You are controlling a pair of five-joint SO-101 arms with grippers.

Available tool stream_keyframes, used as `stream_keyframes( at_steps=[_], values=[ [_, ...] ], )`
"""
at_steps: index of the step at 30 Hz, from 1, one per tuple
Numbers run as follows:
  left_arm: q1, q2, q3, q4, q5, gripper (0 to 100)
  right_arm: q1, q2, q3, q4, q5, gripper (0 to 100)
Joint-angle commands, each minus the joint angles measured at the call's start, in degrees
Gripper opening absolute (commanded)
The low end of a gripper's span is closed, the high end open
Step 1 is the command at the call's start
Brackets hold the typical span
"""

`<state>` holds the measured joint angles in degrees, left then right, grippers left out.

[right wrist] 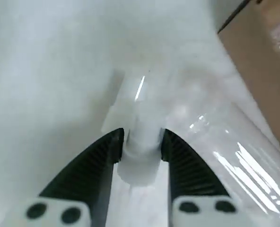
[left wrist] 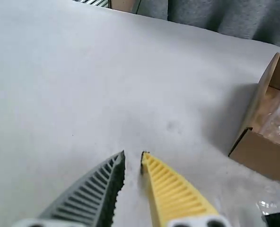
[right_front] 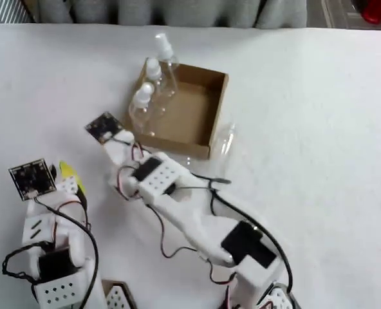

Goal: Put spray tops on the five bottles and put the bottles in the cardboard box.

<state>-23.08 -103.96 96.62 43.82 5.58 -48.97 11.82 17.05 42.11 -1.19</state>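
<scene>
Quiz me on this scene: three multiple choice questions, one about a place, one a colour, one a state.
1. The left gripper is: A over bare table; B on a shelf; C in a sink.
2. Its fingers are: A both black; B grey and yellow; C both red.
3. The right gripper is: A wide open; B shut on the spray top; C holding a cloth.
A, table lies under its tips; B, its wrist view shows both; B, its fingers pinch the top.

white surface (right_front: 319,129), brown cardboard box (right_front: 219,109), clear bottles (right_front: 145,116), spray tops (right_front: 153,66) white I think, left gripper (left wrist: 133,163) ridged grey and yellow, right gripper (right wrist: 142,137) ridged black
</scene>
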Motion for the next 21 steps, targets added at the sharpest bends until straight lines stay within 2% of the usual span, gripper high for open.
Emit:
stream_keyframes(
  at_steps=[1,4,12,16,21],
  values=[
    [-0.57,-0.92,-3.87,0.35,0.79,7,1.1,-0.22,-6.95,6.55,-0.09,23.1],
    [-0.57,-0.92,-3.87,0.35,0.79,7,3.12,-0.92,-10.29,11.65,-0.26,25.8],
    [-0.57,-0.92,-3.78,0.35,0.7,7,9.71,-12.44,-12.66,20.35,-0.53,10.4],
    [-0.57,-0.92,-3.78,0.35,0.62,7,16.31,-20.26,-12.4,25.63,-0.35,7.7],
    [-0.57,-0.92,-3.78,0.35,0.53,7,28.18,-24.48,-12.31,31.16,-0.18,7.7]
  ],
)
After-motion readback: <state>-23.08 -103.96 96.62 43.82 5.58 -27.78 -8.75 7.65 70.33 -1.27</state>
